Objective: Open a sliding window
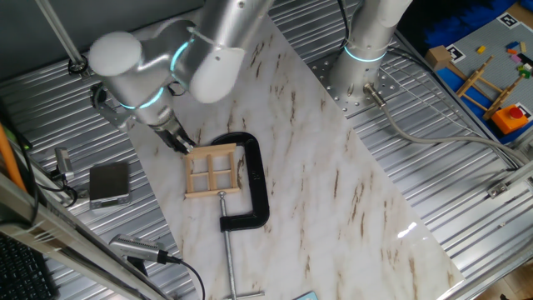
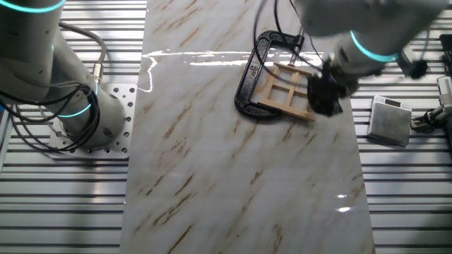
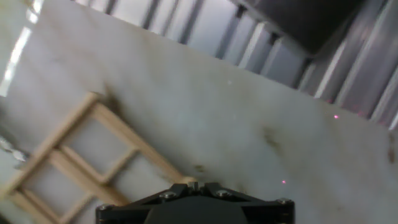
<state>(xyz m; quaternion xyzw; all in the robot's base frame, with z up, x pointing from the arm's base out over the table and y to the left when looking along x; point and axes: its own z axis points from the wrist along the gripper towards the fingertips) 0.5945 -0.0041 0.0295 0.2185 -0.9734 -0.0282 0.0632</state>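
Observation:
The sliding window [image 1: 214, 171] is a small light-wood frame with four panes, lying flat on the marble board inside the black C-clamp [image 1: 256, 179]. It also shows in the other fixed view [image 2: 288, 90] and at the lower left of the hand view [image 3: 81, 158]. My gripper [image 1: 177, 140] is down at the frame's corner farthest from the clamp, with its black fingers together. In the other fixed view my gripper [image 2: 326, 100] sits at the frame's right edge. In the hand view my gripper [image 3: 198, 185] is shut, its tips touching the frame's near corner.
The clamp's steel screw [image 1: 228, 250] runs toward the board's front edge. A grey box [image 1: 109, 183] sits on the ribbed metal table left of the board, also in the other fixed view [image 2: 390, 120]. The arm's base [image 1: 364, 58] stands right of the board.

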